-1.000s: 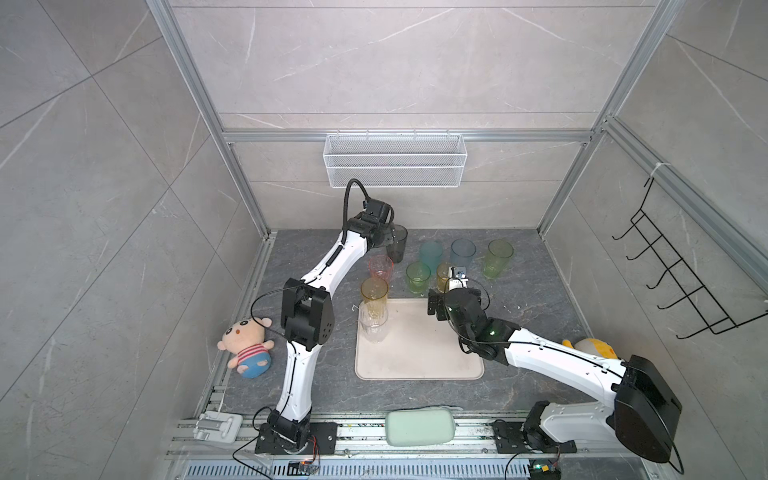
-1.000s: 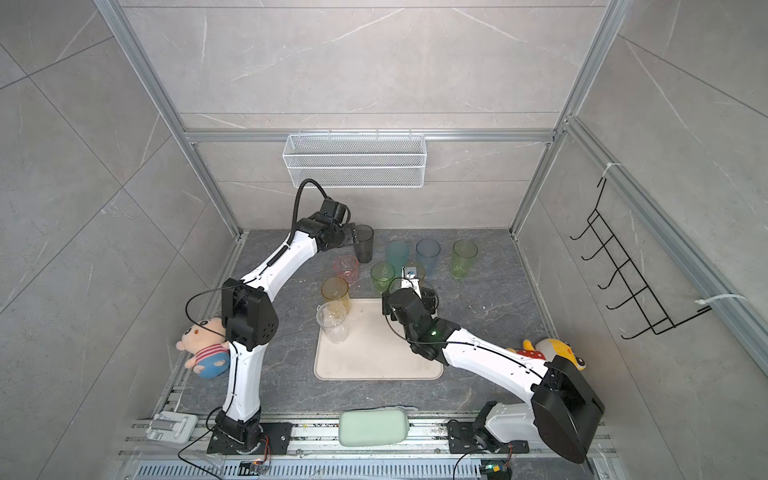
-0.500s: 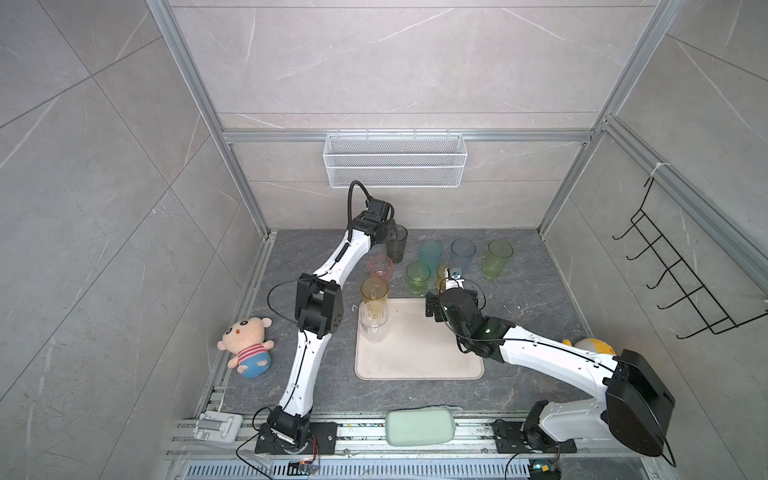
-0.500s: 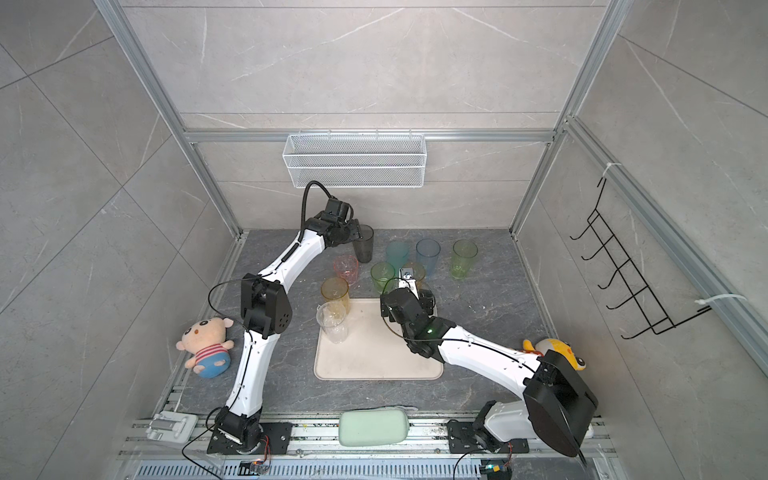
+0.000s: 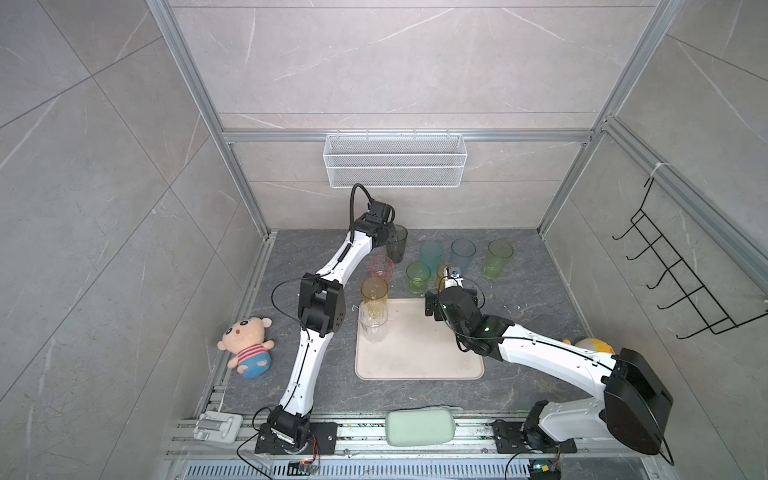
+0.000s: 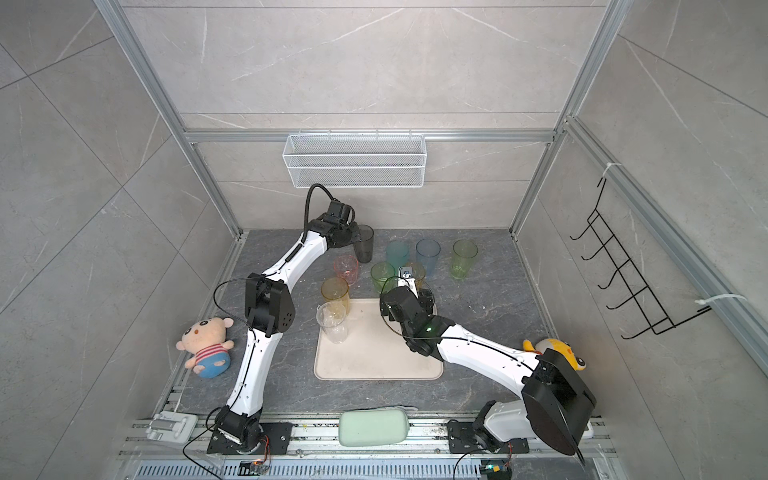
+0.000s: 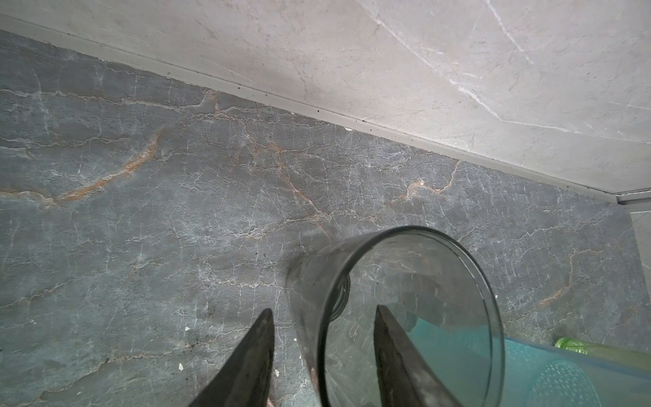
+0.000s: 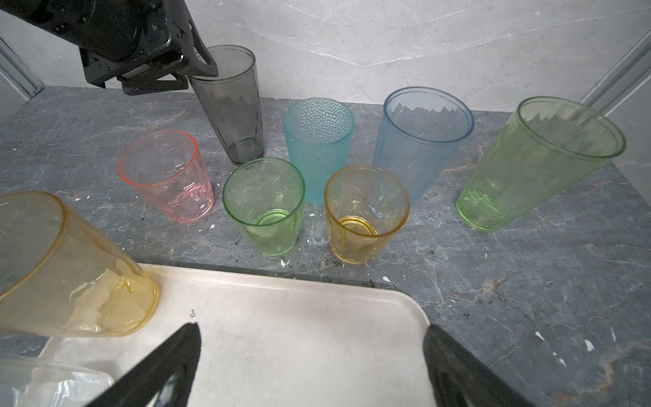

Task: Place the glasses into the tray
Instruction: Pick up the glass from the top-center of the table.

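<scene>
Top views: tray (image 5: 419, 357) holds two (clear glass (image 5: 374, 326), tall amber glass (image 5: 374, 297)), seven beyond it; left hand (image 7: 322, 310) half-open astride grey glass (image 5: 398, 251), right hand (image 8: 311, 338) wide.

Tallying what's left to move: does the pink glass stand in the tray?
No, the pink glass stands on the grey countertop, beyond the far rim of the tray.

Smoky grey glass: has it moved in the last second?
No. In a top view the smoky grey glass sits where it did, same offset from the wire basket and the pink glass. The left gripper straddles its rim.
</scene>
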You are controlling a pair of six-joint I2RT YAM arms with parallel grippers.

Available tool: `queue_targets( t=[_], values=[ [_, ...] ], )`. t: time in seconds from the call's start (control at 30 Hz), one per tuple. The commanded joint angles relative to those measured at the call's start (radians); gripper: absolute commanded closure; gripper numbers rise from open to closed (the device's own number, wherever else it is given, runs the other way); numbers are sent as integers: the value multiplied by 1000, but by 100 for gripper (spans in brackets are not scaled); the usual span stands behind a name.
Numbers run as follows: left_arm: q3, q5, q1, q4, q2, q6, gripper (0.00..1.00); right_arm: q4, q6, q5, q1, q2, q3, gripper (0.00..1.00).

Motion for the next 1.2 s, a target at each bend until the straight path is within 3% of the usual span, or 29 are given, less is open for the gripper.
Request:
queue_targets(
  t=[0.0, 0.47, 0.97, 1.17],
  values=[
    [45, 19, 9, 14, 10, 13, 57, -26, 22, 5, -4, 11, 27, 0],
    [71, 42, 9, 15, 30, 7, 74, -35, 22, 2, -5, 7, 30, 0],
    [81, 44, 9, 13, 46, -2, 78, -47, 23, -5, -6, 13, 38, 0],
    [99, 39, 9, 2, 53, -2, 85, -47, 22, -7, -8, 15, 39, 0]
  ],
)
